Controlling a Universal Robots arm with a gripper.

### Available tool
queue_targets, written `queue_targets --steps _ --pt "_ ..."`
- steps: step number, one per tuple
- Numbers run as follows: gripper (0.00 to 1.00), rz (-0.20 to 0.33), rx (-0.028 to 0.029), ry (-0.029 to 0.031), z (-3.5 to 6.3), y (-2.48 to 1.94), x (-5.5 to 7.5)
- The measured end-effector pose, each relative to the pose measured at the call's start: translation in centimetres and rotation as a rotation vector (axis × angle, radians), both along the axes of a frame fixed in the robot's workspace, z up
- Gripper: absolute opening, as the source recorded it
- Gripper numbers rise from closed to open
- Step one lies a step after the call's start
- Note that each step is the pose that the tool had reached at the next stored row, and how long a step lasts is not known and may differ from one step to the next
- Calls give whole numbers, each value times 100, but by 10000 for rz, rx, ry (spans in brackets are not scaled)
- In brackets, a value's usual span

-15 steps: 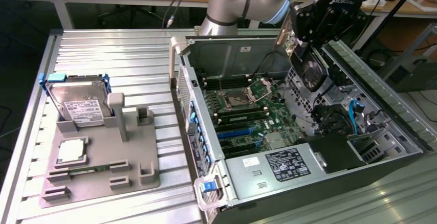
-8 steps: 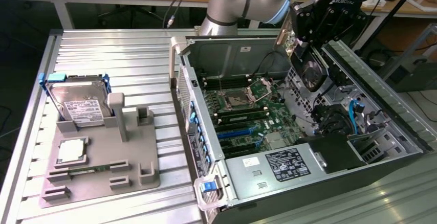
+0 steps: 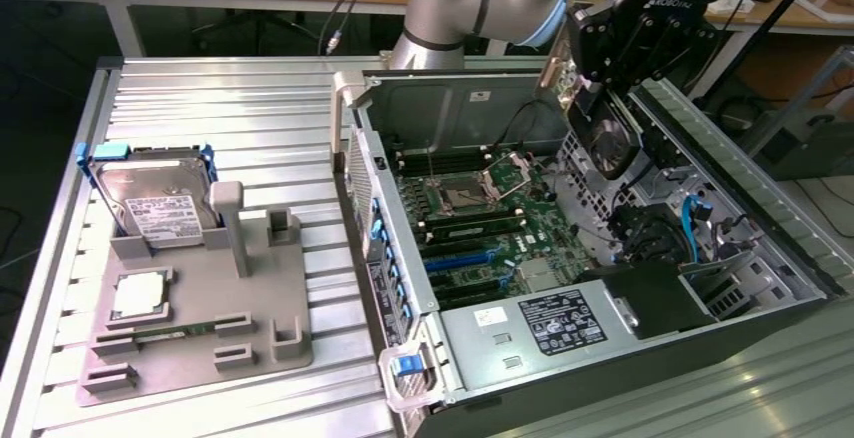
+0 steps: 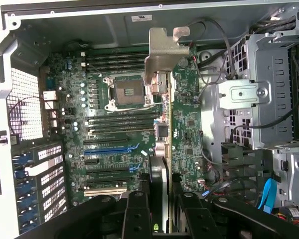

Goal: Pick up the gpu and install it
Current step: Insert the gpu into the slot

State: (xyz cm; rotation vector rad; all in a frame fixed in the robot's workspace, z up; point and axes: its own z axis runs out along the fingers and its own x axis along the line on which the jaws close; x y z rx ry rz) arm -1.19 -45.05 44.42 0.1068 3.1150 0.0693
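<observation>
My gripper (image 3: 603, 88) hangs over the far right corner of the open computer case (image 3: 400, 258) and is shut on the gpu (image 3: 611, 143), a thin dark card held on edge and tilted above the case. In the wrist view the gpu (image 4: 159, 174) runs edge-on away from the gripper (image 4: 159, 201), clamped between the black fingers (image 4: 135, 214). Its silver bracket (image 4: 162, 55) is at the far end. Below the card lies the green motherboard (image 4: 119, 129) with its blue and black expansion slots (image 4: 109, 149) and the bare processor socket (image 4: 127, 92). The card is well clear of the board.
A grey fixture (image 3: 254, 328) on the ribbed table at the exterior view's left holds a silver hard drive (image 3: 160, 208) and a small square chip (image 3: 140, 293). Inside the case are a metal drive cage (image 4: 269, 99), loose cables (image 4: 219, 45) and a labelled power supply (image 3: 561, 323).
</observation>
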Motion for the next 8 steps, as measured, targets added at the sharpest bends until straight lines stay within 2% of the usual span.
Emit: queue_targets --steps 8 --pt "27 201 0 0 0 0 0"
